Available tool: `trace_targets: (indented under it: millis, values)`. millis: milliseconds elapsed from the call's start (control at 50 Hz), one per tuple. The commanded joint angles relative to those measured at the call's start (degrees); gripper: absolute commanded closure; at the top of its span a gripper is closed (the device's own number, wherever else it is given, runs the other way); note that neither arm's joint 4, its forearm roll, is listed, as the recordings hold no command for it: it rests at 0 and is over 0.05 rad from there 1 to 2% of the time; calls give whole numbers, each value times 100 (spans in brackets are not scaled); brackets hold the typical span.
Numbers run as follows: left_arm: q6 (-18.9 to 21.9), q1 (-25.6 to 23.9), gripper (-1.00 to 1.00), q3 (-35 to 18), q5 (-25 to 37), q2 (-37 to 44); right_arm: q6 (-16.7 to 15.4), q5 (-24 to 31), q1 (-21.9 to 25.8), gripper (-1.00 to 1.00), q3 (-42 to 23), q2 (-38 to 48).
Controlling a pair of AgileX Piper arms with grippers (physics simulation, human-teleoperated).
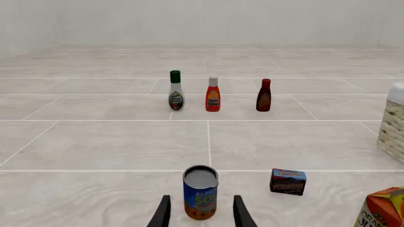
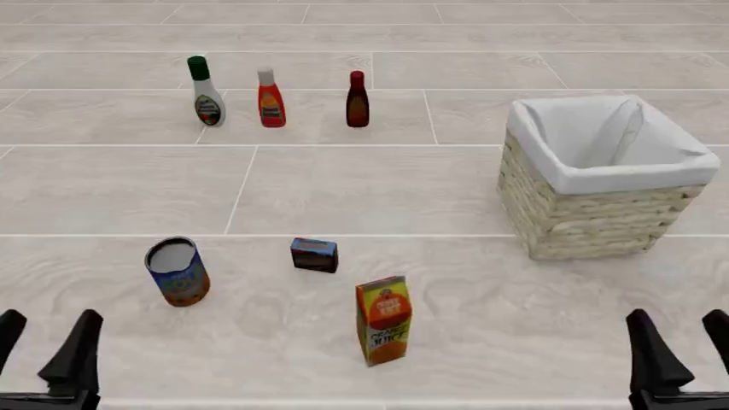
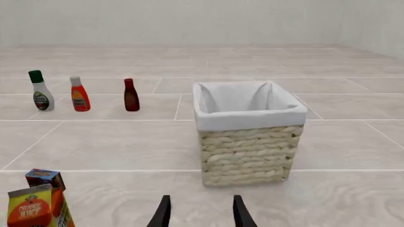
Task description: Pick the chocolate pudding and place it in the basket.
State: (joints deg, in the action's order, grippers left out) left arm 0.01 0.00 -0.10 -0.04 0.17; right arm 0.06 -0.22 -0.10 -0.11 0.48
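The basket (image 2: 598, 184) stands on the right side of the table (image 2: 376, 188), its white lining open and nothing inside it. It is well apart from the chocolate pudding (image 2: 313, 254), so any carry has to cross open table, and a weak hold would likely drop the box short of the rim or against the wicker wall.

The orange juice carton (image 2: 384, 319) stands upright just beside the pudding, on the near side and a little to the right. An arm coming in low from the right would probably clip it and topple it onto the box. The blue-and-orange can (image 2: 177, 272) sits to the pudding's left; the left wrist view shows it straight ahead between the fingers, so a straight reach risks closing on the wrong item. The three bottles (image 2: 270, 98) stand far back and pose little risk.

The pudding itself is small, lying between can and carton, touching neither. Fingers landing off-centre could nudge it aside rather than grip it.

The left gripper (image 2: 43, 350) and right gripper (image 2: 681, 350) both hang at the near edge, jaws spread and holding nothing.
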Motion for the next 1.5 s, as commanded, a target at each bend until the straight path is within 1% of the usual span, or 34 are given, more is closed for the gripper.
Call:
trace_targets:
  millis: [20,220,360,420,460,520,540,700,780,820,920,940,1320,1500]
  values:
    - [4,-2,-100,-15,-7,26,204,62,17,-100,-52,-38]
    - [3,0,-100,-15,-7,26,238,15,100,-100,-97,-46]
    - [4,-1,-100,-15,-6,28,282,127,231,-100,-255,-43]
    - [4,0,-100,-15,-6,27,300,284,339,-100,-381,-36]
    - [0,-1,-100,-15,-7,25,369,341,375,-100,-415,-17]
    - [1,0,-100,-15,-7,24,348,365,384,-100,-460,-22]
    - [1,-1,-100,-15,-7,26,276,249,404,-100,-472,83]
    - [0,0,-100,-15,-7,25,211,-71,523,-100,-590,510]
    - [0,0,-100,-15,-7,25,183,-347,609,-100,-655,935]
    - [2,-2,-100,-15,-6,26,106,-465,642,-100,-697,1102]
    - [1,-1,-100,-15,-7,25,111,-784,693,-100,-754,1558]
    - [1,0,-100,-15,-6,26,69,-903,702,-100,-804,1771]
    - [0,0,-100,-15,-7,25,-31,-1335,1001,-100,-1331,2864]
    - [4,-1,-100,-15,-6,27,-226,-1462,1220,-100,-1737,3436]
